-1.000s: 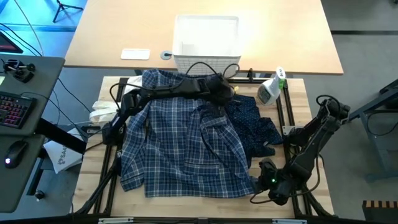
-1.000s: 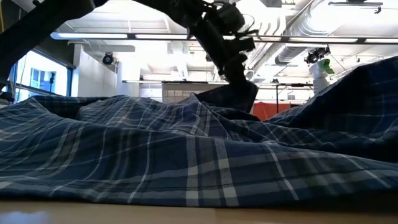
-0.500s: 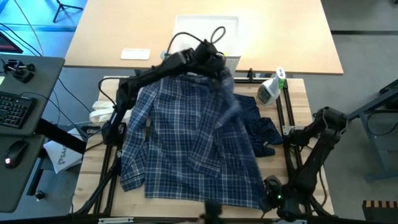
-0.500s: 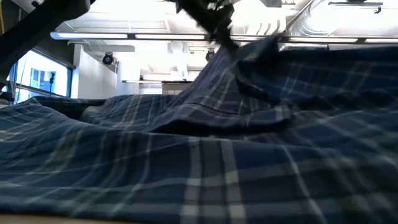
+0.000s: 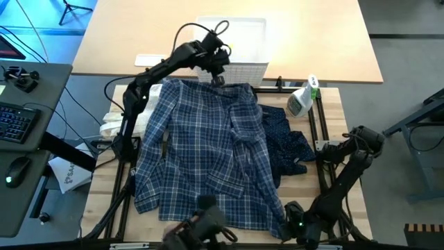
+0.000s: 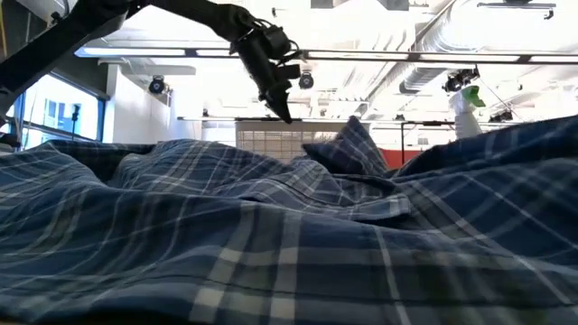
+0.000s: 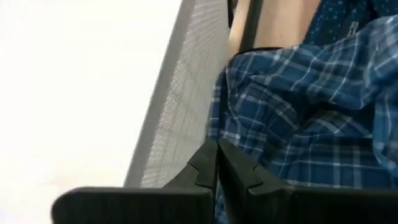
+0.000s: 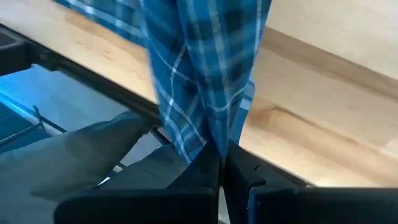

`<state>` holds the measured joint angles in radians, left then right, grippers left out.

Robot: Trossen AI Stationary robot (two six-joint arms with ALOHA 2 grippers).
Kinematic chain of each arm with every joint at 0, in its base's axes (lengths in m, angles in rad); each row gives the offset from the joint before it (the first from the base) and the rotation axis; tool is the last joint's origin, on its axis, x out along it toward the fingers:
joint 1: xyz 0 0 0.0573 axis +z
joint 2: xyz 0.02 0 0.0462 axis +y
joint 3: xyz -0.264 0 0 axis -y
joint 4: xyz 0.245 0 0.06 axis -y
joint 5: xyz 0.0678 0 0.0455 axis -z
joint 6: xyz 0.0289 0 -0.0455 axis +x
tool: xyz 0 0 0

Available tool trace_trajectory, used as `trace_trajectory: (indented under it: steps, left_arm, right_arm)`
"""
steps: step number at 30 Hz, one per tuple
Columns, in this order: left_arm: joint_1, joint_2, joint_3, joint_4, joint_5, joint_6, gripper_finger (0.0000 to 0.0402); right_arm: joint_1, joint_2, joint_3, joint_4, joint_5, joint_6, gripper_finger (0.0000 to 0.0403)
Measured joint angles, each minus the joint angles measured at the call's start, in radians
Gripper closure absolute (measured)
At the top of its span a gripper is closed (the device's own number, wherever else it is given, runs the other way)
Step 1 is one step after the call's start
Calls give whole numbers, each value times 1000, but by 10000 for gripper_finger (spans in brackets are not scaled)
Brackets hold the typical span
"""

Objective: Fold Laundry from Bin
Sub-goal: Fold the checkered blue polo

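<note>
The blue-white plaid shirt (image 5: 205,149) lies spread flat over most of the bench (image 5: 333,111), its collar end just below the left claw (image 5: 218,78), which hovers with fingers pressed together and pinching nothing. Just behind that claw stands the white bin (image 5: 231,47). The navy dotted trousers (image 5: 284,142) lie beside the shirt. At the bench's near edge, the right claw (image 8: 222,163) pinches the shirt's hem.

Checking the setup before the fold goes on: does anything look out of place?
Yes. The right tool pinches the plaid shirt hem, so that corner is held up just above the table, inside its near edge. The navy dotted trousers lie crumpled, partly under the shirt.
</note>
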<state>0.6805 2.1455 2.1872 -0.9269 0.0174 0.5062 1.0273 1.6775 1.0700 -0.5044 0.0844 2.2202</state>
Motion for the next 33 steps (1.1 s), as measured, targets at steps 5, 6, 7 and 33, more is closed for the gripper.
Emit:
trace_trajectory:
  steps: [5, 6, 7, 33]
  left_arm:
    - [28, -25, 2, 6, 263, -120, 401]
    - [27, -24, 1, 4, 323, -130, 400]
    - [16, -18, 1, 6, 357, -137, 398]
    - [-310, 230, 0, 203, 252, -271, 337]
  right_arm:
    - [0, -1, 79, -119, 9, -2, 403]
    - [0, -1, 87, -139, 11, -2, 403]
    - [0, -2, 92, -154, 13, -3, 403]
    - [-59, -2, 94, -168, 17, -48, 403]
